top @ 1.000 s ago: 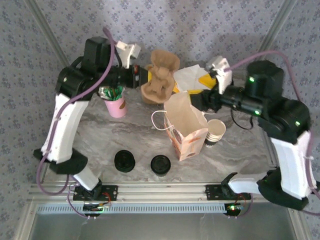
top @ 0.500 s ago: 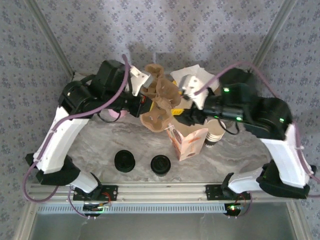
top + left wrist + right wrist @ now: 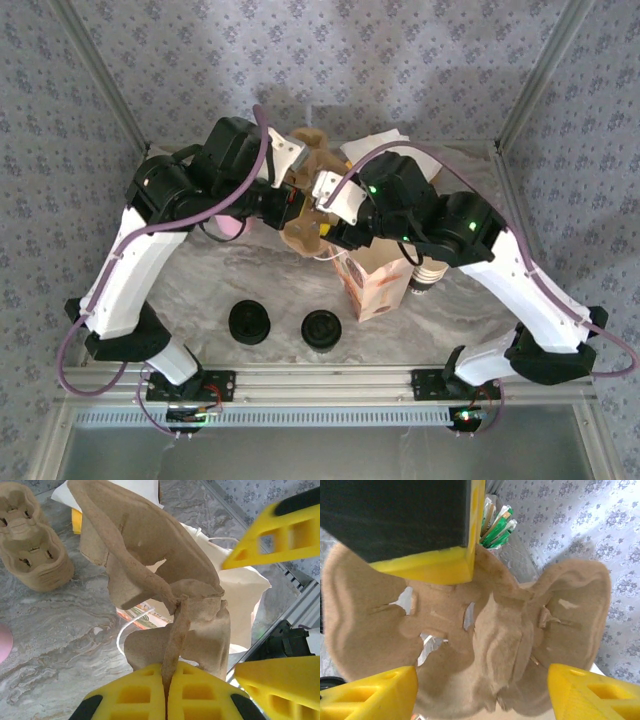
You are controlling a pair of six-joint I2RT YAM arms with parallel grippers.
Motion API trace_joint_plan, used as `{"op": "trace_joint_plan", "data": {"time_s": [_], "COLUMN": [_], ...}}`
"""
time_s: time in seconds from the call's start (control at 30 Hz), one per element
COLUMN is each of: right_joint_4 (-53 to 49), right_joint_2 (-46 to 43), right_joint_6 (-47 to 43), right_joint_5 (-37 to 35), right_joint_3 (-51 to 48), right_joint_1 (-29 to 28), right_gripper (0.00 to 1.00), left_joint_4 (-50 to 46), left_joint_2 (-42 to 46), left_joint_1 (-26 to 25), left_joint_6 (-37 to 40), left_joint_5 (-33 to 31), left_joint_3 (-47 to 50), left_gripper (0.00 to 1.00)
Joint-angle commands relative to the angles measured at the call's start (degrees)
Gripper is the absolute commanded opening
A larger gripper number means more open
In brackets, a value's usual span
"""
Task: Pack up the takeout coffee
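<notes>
Left gripper [image 3: 166, 672] is clamped on a brown moulded-pulp cup carrier [image 3: 150, 555] above the tan paper bag [image 3: 375, 285]; right gripper [image 3: 480, 695] straddles the carrier, jaws apart.

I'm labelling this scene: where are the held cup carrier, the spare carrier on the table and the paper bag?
held cup carrier [image 3: 150, 535], left wrist view, its broad wall.
spare carrier [image 3: 32, 545], left wrist view, its upper face.
paper bag [image 3: 378, 288], top external view, its printed side.
</notes>
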State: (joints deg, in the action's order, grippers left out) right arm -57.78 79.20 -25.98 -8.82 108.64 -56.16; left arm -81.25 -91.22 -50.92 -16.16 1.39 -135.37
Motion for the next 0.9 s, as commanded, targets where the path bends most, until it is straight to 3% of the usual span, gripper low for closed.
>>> {"op": "trace_joint_plan", "data": {"time_s": [0.0, 0.4, 0.63, 0.87], "right_joint_4": [7.24, 14.21, 15.68, 17.06], "right_joint_2": [-2.63, -3.29, -2.66, -3.11], "right_joint_6": [1.08, 4.60, 4.33, 4.22], "right_joint_5": [0.69, 5.43, 7.94, 9.64], "right_joint_3": [-3.07, -7.23, -8.31, -9.37], "right_joint_1": [1.45, 7.72, 8.64, 9.00], "right_gripper": [0.71, 0.65, 0.57, 0.56], "left_joint_4": [-0.24, 0.13, 0.66, -0.03], "left_joint_2": [-0.53, -1.12, -2.61, -4.20], "left_joint_1": [-1.00, -2.30, -2.37, -2.80], "left_joint_6": [-1.15, -1.94, -2.38, -2.83], "left_joint_5": [-1.11, -2.15, -2.22, -2.26], "left_joint_3": [-2.49, -3.29, -4.88, -6.01], "left_gripper": [0.00, 0.00, 0.00, 0.00]}}
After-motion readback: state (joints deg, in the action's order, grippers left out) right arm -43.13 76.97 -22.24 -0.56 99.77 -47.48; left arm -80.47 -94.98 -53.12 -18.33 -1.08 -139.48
